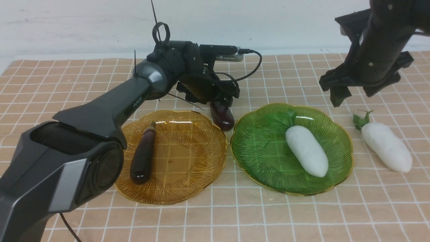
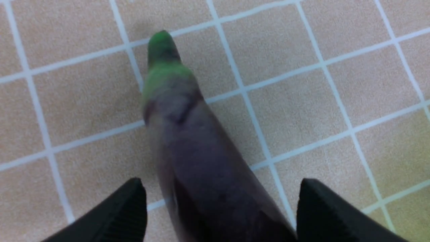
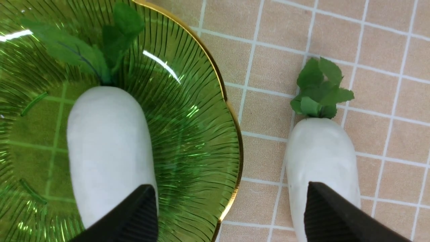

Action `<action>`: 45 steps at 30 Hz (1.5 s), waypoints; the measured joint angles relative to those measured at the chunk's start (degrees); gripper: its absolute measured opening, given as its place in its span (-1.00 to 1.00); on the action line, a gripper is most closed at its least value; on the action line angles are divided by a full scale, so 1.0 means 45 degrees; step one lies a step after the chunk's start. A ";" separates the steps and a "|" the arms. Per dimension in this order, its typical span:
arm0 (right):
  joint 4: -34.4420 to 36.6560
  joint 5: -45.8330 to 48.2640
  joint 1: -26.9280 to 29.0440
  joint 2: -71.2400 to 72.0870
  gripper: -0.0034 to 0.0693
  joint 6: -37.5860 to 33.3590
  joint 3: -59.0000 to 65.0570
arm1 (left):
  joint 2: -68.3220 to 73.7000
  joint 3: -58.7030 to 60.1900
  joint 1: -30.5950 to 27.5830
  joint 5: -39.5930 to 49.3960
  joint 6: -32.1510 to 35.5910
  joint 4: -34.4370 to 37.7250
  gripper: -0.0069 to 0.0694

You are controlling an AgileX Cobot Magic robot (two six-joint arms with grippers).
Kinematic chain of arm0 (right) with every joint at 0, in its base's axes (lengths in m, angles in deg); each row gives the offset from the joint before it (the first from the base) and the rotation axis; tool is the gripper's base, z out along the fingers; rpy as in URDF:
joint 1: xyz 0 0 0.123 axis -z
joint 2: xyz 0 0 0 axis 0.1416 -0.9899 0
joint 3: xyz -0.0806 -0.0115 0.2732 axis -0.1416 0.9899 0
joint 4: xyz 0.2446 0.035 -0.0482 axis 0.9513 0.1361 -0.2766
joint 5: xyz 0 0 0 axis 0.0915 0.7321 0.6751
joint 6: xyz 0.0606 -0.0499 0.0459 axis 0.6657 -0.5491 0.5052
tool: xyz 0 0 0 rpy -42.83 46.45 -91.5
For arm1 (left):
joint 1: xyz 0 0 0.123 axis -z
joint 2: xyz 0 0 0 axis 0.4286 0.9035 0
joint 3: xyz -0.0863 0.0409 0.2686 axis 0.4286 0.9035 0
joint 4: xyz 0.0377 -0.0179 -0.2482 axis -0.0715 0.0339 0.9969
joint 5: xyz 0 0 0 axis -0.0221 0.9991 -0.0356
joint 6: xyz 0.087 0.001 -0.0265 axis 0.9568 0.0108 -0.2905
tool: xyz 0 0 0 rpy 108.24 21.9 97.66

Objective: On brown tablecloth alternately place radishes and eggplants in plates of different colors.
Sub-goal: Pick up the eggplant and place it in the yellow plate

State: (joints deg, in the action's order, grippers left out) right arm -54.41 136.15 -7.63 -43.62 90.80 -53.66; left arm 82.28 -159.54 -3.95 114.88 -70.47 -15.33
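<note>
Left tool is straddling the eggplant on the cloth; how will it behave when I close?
The eggplant looks glossy and tapered, so it may slip lengthwise. Its slender round body lies loose on the tablecloth, so an off-centre touch could roll it.

Glossy, ribbed, see-through plates (image 1: 188,161); smooth matt white radishes (image 1: 307,151); shiny dark eggplants (image 1: 142,156); soft matt cloth (image 1: 302,215).
</note>
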 joint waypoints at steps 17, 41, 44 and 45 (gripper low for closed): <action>-0.0738 0.0027 0.0026 0.0614 0.56 0.0011 -0.0027 | -0.0438 -0.2184 0.0000 0.2178 -0.0304 -0.0063 -0.21; 0.3528 -0.0712 0.4847 0.1856 0.56 -0.2968 0.3098 | -0.3748 0.0969 -0.0012 0.5713 -0.0022 -0.0078 -0.21; 0.3603 -0.1262 0.4654 0.1226 0.56 -0.3117 0.3098 | -0.4391 0.2514 -0.0039 0.5724 -0.0005 -0.0127 -0.21; 0.3607 -0.1482 0.4575 0.0859 0.56 -0.3150 0.3098 | -0.4860 0.3532 -0.0061 0.5714 0.0114 -0.0202 -0.21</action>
State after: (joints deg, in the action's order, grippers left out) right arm -38.18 129.48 12.96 -39.75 76.62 -39.72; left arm 60.42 -143.65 -4.23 140.59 -69.95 -16.24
